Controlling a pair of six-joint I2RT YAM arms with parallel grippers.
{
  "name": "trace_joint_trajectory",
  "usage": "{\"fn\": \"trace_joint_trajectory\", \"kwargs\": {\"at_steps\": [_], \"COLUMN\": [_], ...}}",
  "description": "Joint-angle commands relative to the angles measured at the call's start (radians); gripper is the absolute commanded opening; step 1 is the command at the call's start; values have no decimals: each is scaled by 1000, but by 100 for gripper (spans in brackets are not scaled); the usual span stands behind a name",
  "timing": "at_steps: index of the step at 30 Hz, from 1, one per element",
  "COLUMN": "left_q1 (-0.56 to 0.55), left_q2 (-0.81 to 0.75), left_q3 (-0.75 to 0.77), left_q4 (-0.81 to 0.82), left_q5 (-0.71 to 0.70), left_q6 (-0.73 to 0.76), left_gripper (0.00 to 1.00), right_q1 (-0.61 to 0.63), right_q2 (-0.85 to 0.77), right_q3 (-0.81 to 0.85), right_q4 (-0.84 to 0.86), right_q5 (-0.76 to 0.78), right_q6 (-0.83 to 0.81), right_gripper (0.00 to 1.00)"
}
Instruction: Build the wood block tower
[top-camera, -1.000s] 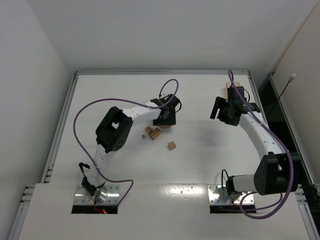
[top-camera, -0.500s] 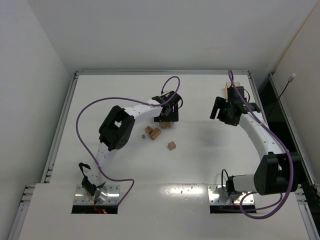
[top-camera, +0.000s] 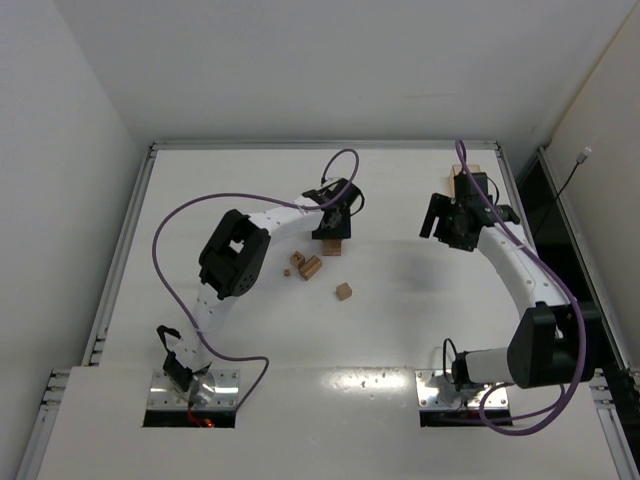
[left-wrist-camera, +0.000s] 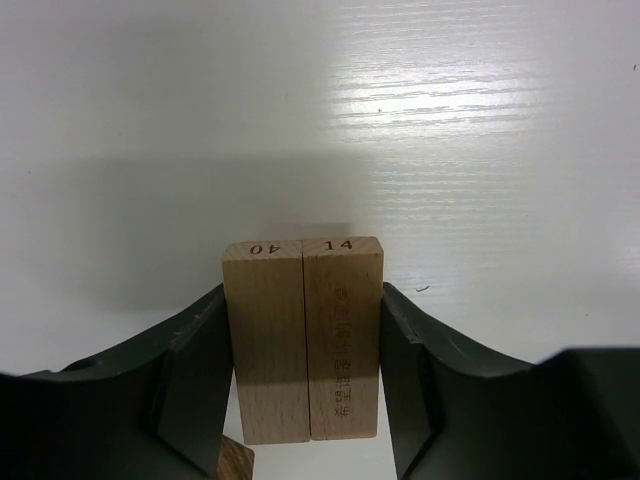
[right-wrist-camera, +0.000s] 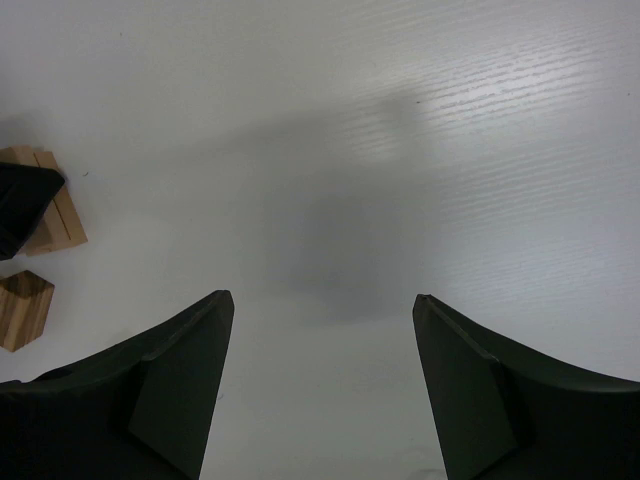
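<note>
In the left wrist view, two light-tan wood bars (left-wrist-camera: 303, 340), marked 40 and 14, stand side by side on the white table. My left gripper (left-wrist-camera: 303, 300) is shut on the pair, one finger against each outer face. From above, the left gripper (top-camera: 333, 226) is over these bars (top-camera: 331, 247). Three loose wood blocks (top-camera: 308, 266) lie just left of them, and one cube (top-camera: 344, 291) lies nearer to me. My right gripper (right-wrist-camera: 320, 300) is open and empty over bare table, far right of the blocks (top-camera: 447, 222). No stacked tower shows.
A tan object (top-camera: 470, 176) sits behind the right wrist, partly hidden. A raised rim (top-camera: 320, 145) borders the table. The right wrist view shows the held bars (right-wrist-camera: 55, 215) and a cube (right-wrist-camera: 22, 308) at its left edge.
The left gripper has moved a little away from me, toward the table's back, and the pair of bars has shifted with it. The right arm has not moved.
</note>
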Motion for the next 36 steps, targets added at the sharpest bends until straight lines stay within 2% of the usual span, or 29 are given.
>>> {"fn": "trace_joint_trajectory", "kwargs": {"at_steps": [1,3,5,6,9,22,28,36], "left_q1": [15,15,15,15,15,15,5,-15], "left_q2": [46,46,46,36,24,-57,-120,-195], "left_q3": [-37,-37,-37,-37,-63,-178,-203,-235], "left_q4": [-8,-8,-8,-8,-8,32,69,87], "left_q5": [8,8,8,8,8,17,106,94], "left_q6": [-17,-17,-17,-17,-17,-26,25,44], "left_gripper": [21,22,40,56,74,77,77,81], "right_q1": [-3,-3,-3,-3,-3,-3,-3,-3], "right_q2": [0,0,0,0,9,0,-31,-59], "right_q3": [18,18,18,18,18,27,-2,-31], "right_q4": [37,37,37,37,37,37,37,37], "right_q5": [-12,-12,-12,-12,-12,-12,11,11], "right_q6": [11,11,11,11,11,11,11,11], "right_gripper": [69,69,69,69,69,69,69,69]}}
